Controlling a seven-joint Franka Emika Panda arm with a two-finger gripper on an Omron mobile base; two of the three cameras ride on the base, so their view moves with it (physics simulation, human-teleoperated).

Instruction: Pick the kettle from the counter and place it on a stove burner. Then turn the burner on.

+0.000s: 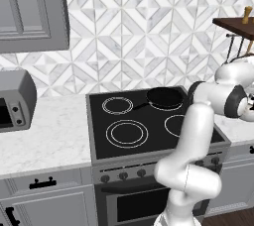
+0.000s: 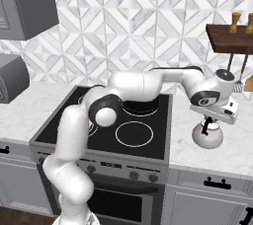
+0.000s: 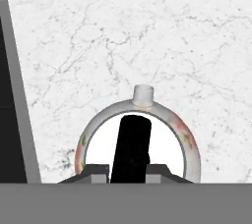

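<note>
A white robot arm reaches right across the cooktop and hangs its gripper [image 2: 211,119] straight above the kettle [image 2: 207,137], which sits on the marble bench [image 2: 217,157] just right of the stove. In the hand view the kettle [image 3: 138,139] lies directly below, its black handle [image 3: 130,148] rising between the two fingertips [image 3: 96,170], one on each side of it. The handle's long axis runs roughly up the frame, so the gripper would close across its thin side. The fingers look spread about the handle, though whether they already touch it is too close to call.

The kettle has yet to leave the bench, and the target, the largest double-ring burner [image 1: 127,134] at the front left of the black glass, lies well apart to the arm's left. A flat black frying pan [image 1: 164,97] covers a rear burner; judged from here, a carry low across the back of the stove could clip it. A wooden shelf [image 2: 230,38] with hanging utensils sits on the wall above the kettle, near the wrist. The stove knobs [image 1: 123,174] line the front panel, untouched.
</note>
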